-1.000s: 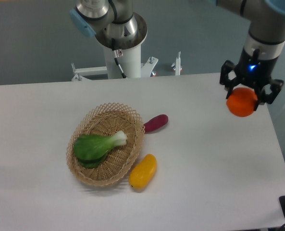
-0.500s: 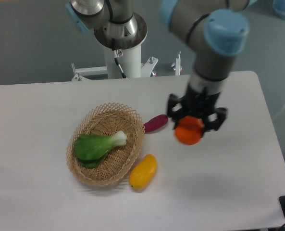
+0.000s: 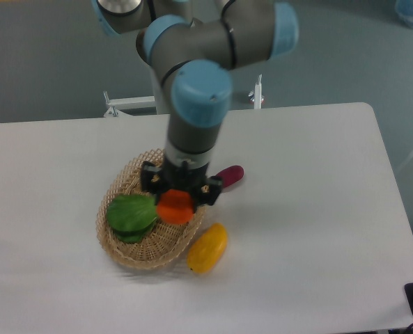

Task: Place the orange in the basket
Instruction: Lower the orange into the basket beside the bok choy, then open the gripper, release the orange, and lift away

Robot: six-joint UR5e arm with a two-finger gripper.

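Over the right half of the basket [image 3: 126, 252] the orange [image 3: 175, 207] hangs clenched in the hand [image 3: 179, 197], its dark fingers pressed to either side of the fruit. From this angle the orange lies within the basket's outline, but whether it is well above the wicker floor or nearly touching it cannot be told.

The step in hand looks like the end of the carry: the fruit is over its goal and not yet let go. The next move, as I judge it, calls for a short descent toward the open patch of weave to the right of the green leafy vegetable [image 3: 131, 214], then a release. That vegetable fills the left part of the basket, just beside the orange, so the free room is narrow, and a drop from too high could send the round fruit rolling against the low lattice rim or onto the leaves.

Outside the basket, a yellow mango-like fruit [image 3: 207, 248] lies on the table [image 3: 317, 229] touching or just beside the lower right rim, and a dark purple-red oblong vegetable [image 3: 230, 175] lies near the upper right rim, partly behind the arm. Neither blocks the descent.
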